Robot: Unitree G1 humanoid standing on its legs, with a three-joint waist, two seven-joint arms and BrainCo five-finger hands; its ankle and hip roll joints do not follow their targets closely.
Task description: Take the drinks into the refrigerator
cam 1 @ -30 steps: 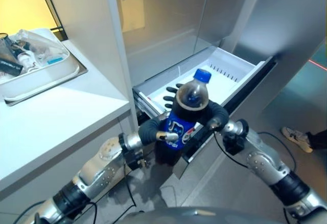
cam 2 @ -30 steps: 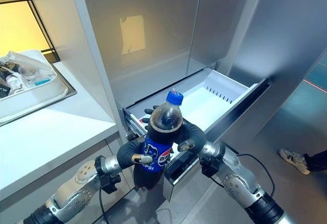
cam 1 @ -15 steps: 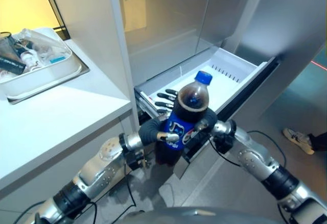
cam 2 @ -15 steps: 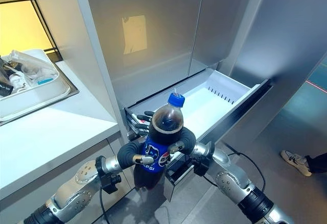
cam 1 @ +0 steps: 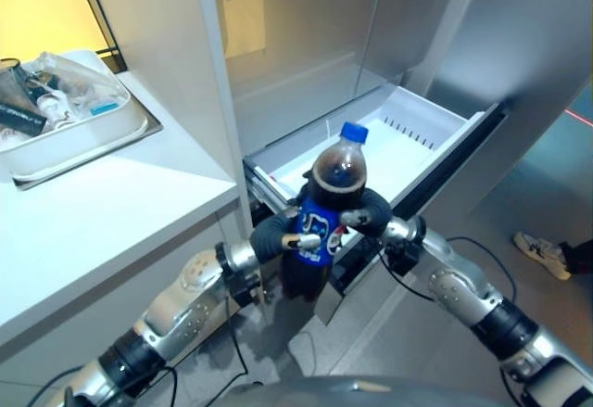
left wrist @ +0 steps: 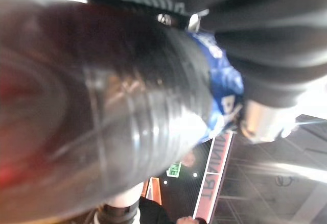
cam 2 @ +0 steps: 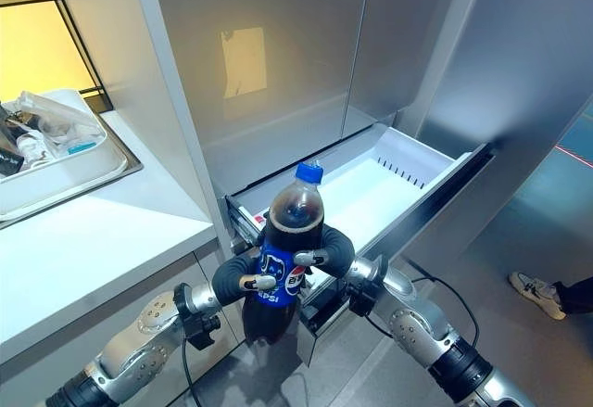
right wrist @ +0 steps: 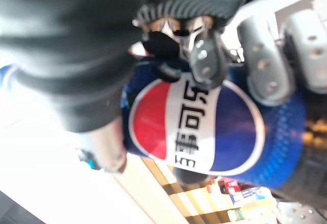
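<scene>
Left eye view: the cola bottle [cam 1: 324,217] stands upright between both hands, just in front of the open refrigerator drawer [cam 1: 422,133] and above its near edge. The left hand [cam 1: 283,234] wraps it from one side, the right hand [cam 1: 363,212] from the other — each with fingers curled round the blue label. The step in hand looks like the handover from the left hand to the right; next the bottle must go forward over the front wall and down onto the white floor inside. The right wrist view shows the thumb [right wrist: 207,60] pressed on the label — seen also by the head camera, which alone shows the tabletop [cam 1: 102,203] and its tray [cam 1: 79,138].
</scene>
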